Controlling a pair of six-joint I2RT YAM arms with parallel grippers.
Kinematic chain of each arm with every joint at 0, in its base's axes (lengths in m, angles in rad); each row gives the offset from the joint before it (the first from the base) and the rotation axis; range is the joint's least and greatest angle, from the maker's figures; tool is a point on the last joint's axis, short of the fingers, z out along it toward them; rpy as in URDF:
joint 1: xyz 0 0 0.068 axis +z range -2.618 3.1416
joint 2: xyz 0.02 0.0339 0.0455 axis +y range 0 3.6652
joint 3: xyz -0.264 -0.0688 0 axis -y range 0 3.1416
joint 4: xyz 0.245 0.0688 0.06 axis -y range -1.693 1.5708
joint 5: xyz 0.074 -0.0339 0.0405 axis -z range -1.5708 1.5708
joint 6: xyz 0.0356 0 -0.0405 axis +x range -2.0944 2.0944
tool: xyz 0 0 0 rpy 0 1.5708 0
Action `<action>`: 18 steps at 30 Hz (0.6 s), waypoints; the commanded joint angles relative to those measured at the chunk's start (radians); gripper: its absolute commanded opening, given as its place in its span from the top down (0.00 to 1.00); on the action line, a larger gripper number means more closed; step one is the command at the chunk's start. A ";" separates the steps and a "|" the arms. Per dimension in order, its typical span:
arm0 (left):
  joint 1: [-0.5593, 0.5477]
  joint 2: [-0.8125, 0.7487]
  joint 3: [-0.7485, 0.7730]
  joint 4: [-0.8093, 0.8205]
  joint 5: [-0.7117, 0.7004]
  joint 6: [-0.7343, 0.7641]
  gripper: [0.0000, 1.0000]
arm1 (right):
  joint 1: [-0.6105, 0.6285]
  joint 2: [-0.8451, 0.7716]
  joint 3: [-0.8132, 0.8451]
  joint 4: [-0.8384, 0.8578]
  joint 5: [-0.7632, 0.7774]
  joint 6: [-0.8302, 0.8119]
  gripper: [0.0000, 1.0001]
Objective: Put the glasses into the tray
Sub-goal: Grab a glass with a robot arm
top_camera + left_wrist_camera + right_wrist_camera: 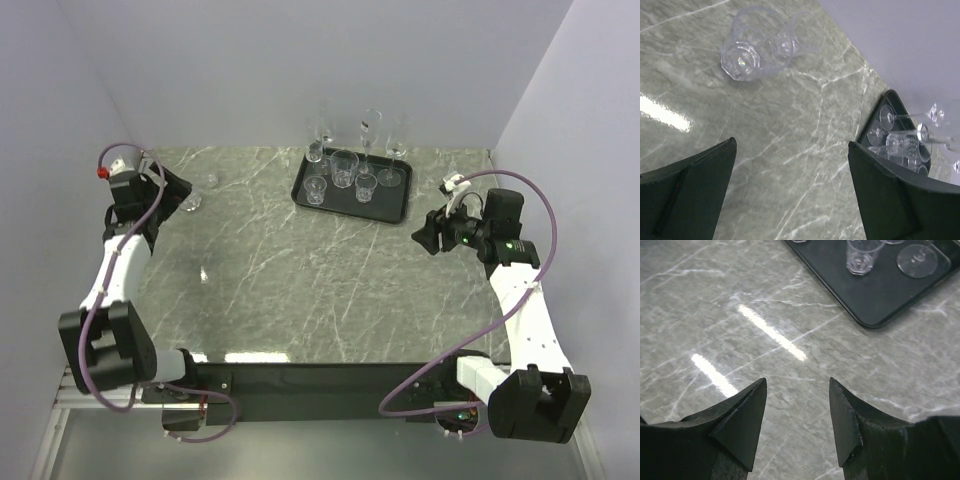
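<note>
The black tray [385, 208] lies at the back of the table, and several clear glasses stand in it: tall flutes [370, 130] along the far side, a wide tumbler [344, 168] and small tumblers [316, 190]. Two clear glasses stand upright on the marble left of the tray. In the left wrist view these glasses are ahead of my left gripper [792, 145], which is wide open and empty. My right gripper [797, 382] hangs open and empty over bare marble, just short of the tray's corner [880, 295], where a small tumbler [862, 255] stands.
Grey walls close the table at the back and on both sides. The left gripper [185, 195] sits near the left wall and the right gripper [425, 235] right of the tray. A stemmed glass's foot [917, 260] stands near the tray's edge.
</note>
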 commanded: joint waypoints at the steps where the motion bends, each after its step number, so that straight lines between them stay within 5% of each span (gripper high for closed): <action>1: 0.025 0.073 0.107 -0.001 0.062 -0.060 0.01 | -0.004 -0.003 0.002 0.005 -0.094 -0.013 0.40; 15: 0.043 0.453 0.427 -0.258 -0.059 -0.168 0.09 | -0.004 -0.017 0.007 -0.010 -0.094 -0.032 0.40; 18: 0.043 0.538 0.525 -0.354 -0.103 -0.192 0.17 | -0.006 -0.013 0.009 -0.012 -0.095 -0.033 0.40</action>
